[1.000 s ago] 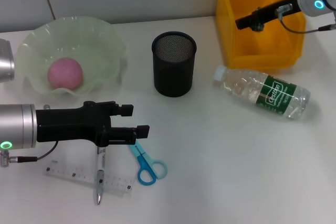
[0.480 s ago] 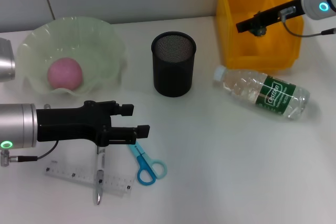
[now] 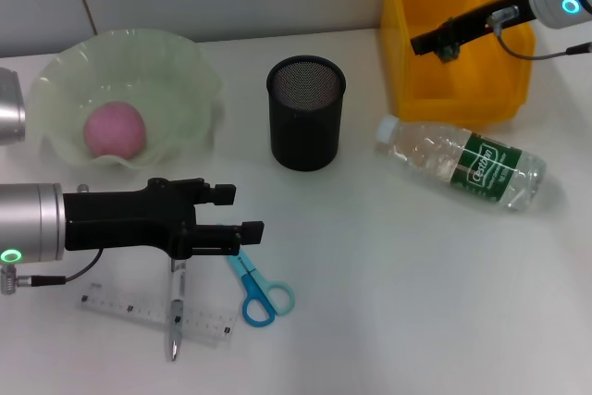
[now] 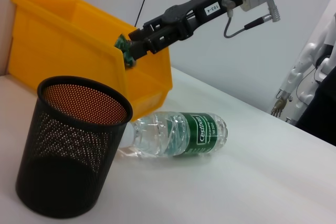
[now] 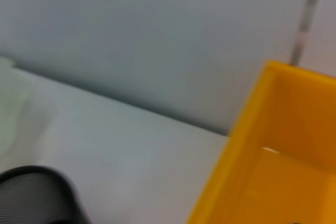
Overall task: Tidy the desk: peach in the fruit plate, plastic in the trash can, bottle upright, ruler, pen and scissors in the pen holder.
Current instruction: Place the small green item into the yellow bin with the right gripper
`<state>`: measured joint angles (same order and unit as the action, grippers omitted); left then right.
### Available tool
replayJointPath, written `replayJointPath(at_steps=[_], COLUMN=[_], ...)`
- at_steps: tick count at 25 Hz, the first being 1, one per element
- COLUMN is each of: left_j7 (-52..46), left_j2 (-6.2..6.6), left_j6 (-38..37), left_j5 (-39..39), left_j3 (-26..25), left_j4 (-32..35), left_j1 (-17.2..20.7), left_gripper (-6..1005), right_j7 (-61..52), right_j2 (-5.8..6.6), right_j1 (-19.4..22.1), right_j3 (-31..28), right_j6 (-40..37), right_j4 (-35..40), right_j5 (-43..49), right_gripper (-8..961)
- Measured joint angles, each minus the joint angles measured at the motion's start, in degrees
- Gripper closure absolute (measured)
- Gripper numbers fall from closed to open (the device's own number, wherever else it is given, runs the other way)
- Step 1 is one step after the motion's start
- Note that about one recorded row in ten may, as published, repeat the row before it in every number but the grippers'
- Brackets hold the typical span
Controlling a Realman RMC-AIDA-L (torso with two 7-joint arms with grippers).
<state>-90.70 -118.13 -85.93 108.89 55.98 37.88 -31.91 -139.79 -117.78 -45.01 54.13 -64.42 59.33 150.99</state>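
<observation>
The yellow trash bin [image 3: 457,90] stands behind the black mesh pen holder [image 3: 306,114], its top cut off in the head view. Left of the holder, the green fruit plate [image 3: 176,71] holds the peach [image 3: 116,130]. The water bottle [image 3: 462,163] lies on its side to the holder's right. In front, the ruler [image 3: 129,313], pen [image 3: 175,316] and blue scissors [image 3: 260,292] lie partly under the left gripper [image 3: 242,215], level, jaws parted, empty. The right gripper [image 4: 127,49] reaches over the bin, pinching green plastic [image 4: 125,43].

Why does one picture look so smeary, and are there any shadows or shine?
Right wrist view: soft and smeared all over, the yellow bin without crisp edges. Head view: sharp, with faint shadows beside the mesh cup and bright glints on the bottle. Left wrist view: sharp throughout.
</observation>
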Motion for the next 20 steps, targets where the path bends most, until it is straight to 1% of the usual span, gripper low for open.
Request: replayJointPath(at_steps=[4,8,11,14,18,20], left_j7=[0.00,0.00,0.00,-0.01,-0.07,-0.17], left_j2=[0.00,0.00,0.00,-0.06,-0.08,-0.09], left_j6=[-0.03,-0.01,0.05,0.08,0.18,0.23], left_j5=[-0.01,-0.01,-0.01,-0.01,0.00,0.00], left_j3=[0.00,0.00,0.00,0.00,0.00,0.00], left_j4=[0.00,0.00,0.00,0.00,0.00,0.00], left_j1=[-0.06,-0.07,-0.08,-0.08,-0.15,-0.21], left_gripper=[186,186,186,186,186,186], right_j7=[-2.36,-0.48,-1.08,-0.01,0.32,0.27], right_j2=[-0.23,-0.44,-0.62,-0.20,-0.29,-0.28], right_j1=[0.15,0.02,0.49,0.09,0.34,0.46], right_j3=[0.08,0.29,0.15,0.10,-0.40,-0.46], right_j6=[1.58,-0.56,1.05,-1.32,0.27,-0.56], right_j4=[1.01,1.25,2.03,1.19,1.42,1.62], right_j5=[2.75,1.64,2.62,1.06,1.65,1.31], right_gripper=[142,142,142,142,143,143])
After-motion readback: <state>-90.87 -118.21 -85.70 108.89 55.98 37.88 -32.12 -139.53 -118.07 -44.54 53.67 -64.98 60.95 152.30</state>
